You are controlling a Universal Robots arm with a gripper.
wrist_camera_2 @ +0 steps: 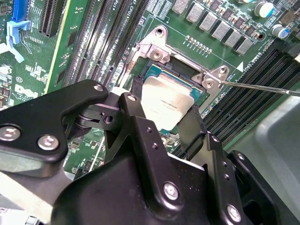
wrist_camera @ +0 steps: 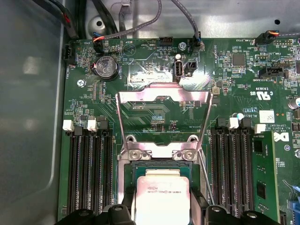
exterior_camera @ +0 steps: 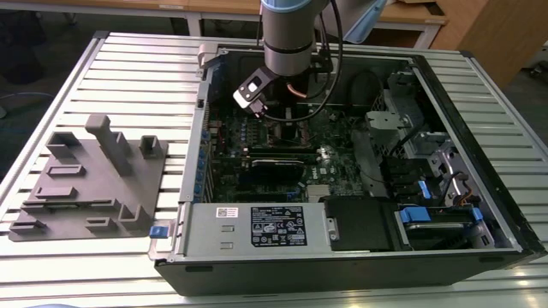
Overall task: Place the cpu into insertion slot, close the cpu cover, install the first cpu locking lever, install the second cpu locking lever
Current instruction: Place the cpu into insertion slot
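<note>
The cpu [wrist_camera: 162,197] [wrist_camera_2: 166,103], a silvery square chip, sits low over the insertion slot [wrist_camera: 161,165] [wrist_camera_2: 154,72]; whether it is fully seated I cannot tell. My gripper [wrist_camera: 162,213] [wrist_camera_2: 164,110] [exterior_camera: 287,109] is shut on it, one black finger [wrist_camera_2: 136,101] against each side. The cpu cover [wrist_camera: 163,96], a silver frame with a square window, stands flipped up behind the slot, hinged at its silver brackets [wrist_camera_2: 159,51]. A thin wire locking lever [wrist_camera_2: 262,87] [wrist_camera: 205,173] sticks out beside the slot, unlatched.
The green motherboard [exterior_camera: 274,160] lies inside an open black computer case [exterior_camera: 479,115] on a slatted metal table. Black memory slots [wrist_camera: 89,173] [wrist_camera: 232,168] flank the socket. A labelled power supply [exterior_camera: 274,228] and blue-tabbed drive bays [exterior_camera: 424,215] fill the near side. A grey fixture plate [exterior_camera: 86,179] lies on the exterior view's left.
</note>
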